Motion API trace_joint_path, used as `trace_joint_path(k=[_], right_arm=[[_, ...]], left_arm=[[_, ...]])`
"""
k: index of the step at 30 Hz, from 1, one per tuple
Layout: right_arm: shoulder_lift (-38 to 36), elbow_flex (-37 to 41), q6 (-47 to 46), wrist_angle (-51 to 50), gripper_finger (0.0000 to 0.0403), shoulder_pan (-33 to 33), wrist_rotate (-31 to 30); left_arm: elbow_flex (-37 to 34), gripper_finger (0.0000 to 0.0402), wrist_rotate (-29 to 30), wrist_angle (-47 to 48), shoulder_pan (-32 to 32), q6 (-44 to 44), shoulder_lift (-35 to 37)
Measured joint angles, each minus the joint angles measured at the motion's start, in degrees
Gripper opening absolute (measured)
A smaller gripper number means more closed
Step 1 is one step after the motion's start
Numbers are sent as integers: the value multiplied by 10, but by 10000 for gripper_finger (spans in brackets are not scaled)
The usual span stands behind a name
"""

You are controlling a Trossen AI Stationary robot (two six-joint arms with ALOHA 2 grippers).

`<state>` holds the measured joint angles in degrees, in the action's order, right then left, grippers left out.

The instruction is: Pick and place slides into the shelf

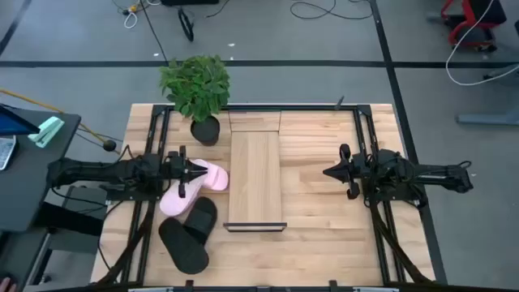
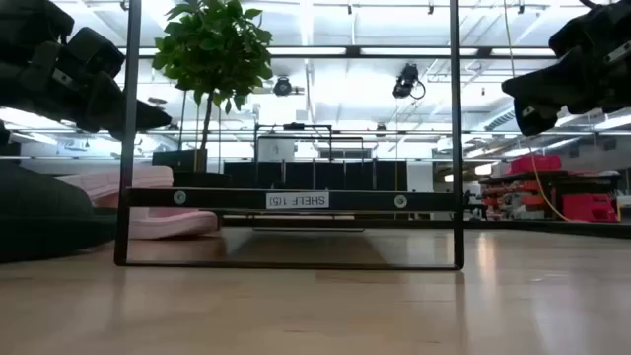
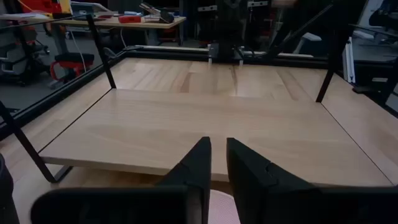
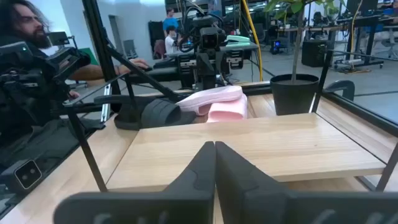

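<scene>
So left gripper hovers over the pink slides left of the shelf, fingers nearly together with a thin gap, gripping nothing I can see — right gripper waits closed and empty on the shelf's other side. Black slides lie just beside the pink ones, toward the front-left. Shelf board is bare — nothing placed yet, every visible slide left to move.

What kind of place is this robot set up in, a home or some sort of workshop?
Most likely a robotics lab or workshop, not a home. Loose cables trail over the grey floor, ceiling lights hang above an open hall, and workbenches with gear stand beyond the slatted table.
</scene>
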<state>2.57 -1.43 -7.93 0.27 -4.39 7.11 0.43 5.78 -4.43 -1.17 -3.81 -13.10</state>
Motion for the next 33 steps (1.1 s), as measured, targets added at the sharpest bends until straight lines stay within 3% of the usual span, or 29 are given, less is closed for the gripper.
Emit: trace_joint_path(k=[33], right_arm=[[0,0,0,0,13,0,0]], left_arm=[[0,62,0,0,0,0,0]])
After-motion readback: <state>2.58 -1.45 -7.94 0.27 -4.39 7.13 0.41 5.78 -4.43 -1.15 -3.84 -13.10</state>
